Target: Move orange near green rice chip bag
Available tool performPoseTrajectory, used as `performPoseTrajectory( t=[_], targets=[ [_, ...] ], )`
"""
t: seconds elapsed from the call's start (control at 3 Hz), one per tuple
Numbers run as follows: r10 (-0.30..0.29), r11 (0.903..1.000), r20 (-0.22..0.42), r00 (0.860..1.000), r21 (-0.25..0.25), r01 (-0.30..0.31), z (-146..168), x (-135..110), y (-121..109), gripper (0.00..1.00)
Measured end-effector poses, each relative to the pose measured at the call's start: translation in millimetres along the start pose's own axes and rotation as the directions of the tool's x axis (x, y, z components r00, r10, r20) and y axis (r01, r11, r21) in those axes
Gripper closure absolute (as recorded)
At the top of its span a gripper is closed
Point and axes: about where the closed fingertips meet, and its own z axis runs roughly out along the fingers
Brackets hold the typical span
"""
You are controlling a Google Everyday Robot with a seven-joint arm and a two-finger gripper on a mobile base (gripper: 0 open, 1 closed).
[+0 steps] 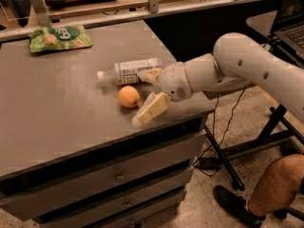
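Note:
The orange (128,97) sits on the grey cabinet top (57,108) near its right front part, just in front of a clear plastic bottle. The green rice chip bag (60,37) lies flat at the far left back of the top, well away from the orange. My gripper (146,95) reaches in from the right, open, with one cream finger (152,109) in front of the orange and the other finger (150,75) behind it over the bottle. The orange lies at the mouth of the open fingers; nothing is held.
A clear plastic bottle (130,71) with a white label lies on its side behind the orange. The cabinet's right edge and drawers are below my arm. A person's leg (275,186) and a stand's legs are on the floor at right. A rail runs along the back.

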Motion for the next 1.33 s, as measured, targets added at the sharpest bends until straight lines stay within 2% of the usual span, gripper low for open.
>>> performPoseTrajectory(
  t=[0.33,0.67,1.33],
  targets=[
    [-0.007,0.9996,0.023,1.000,-0.028,0.008,15,-5,1,0.00],
    [-0.012,0.9988,0.041,0.999,-0.047,0.014,24,-10,0,0.17],
    [-0.019,0.9950,0.044,0.999,-0.097,0.023,32,-13,4,0.65]
  ],
)
